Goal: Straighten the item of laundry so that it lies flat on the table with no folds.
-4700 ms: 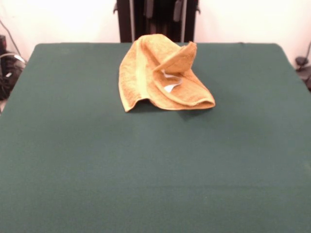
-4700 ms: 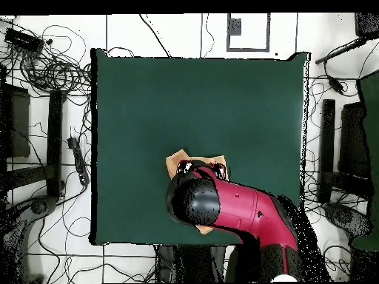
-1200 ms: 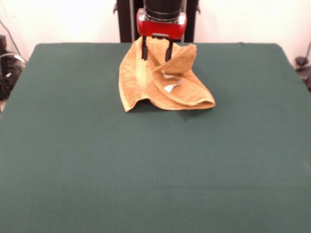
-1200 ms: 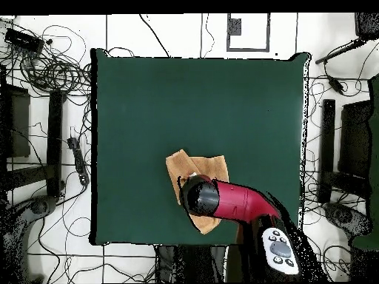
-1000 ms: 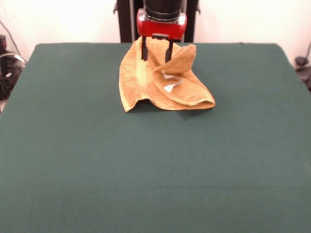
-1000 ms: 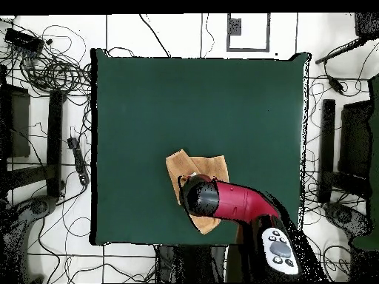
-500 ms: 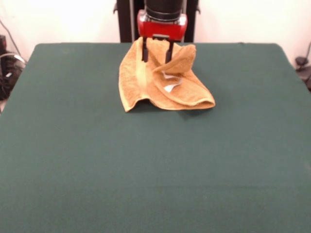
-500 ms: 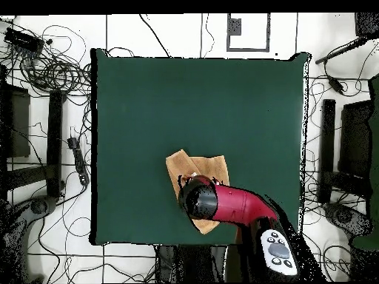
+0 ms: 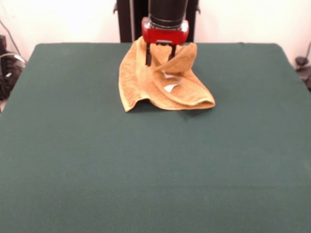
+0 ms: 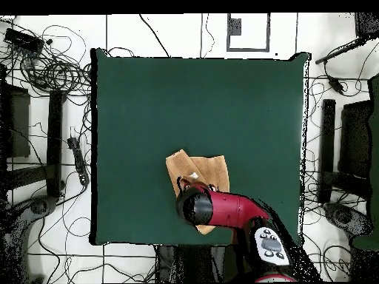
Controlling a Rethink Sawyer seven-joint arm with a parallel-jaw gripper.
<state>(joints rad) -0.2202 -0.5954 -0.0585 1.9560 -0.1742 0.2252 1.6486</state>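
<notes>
Fingers (image 9: 148,58) of the gripper (image 9: 160,60) hang parted over the towel (image 9: 160,80), straddling its raised fold, holding nothing, on the table's (image 9: 146,165) far side.

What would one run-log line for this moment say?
gripper: open, low over towel's far folds | towel: crumpled, tag showing | table: towel near robot's edge | flattening: not done

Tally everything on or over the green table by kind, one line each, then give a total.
Towel, golden-orange, crumpled: 1
White tag on the towel: 1
Gripper, over the towel's far part: 1
Table, dark green top: 1
Total: 4
</notes>
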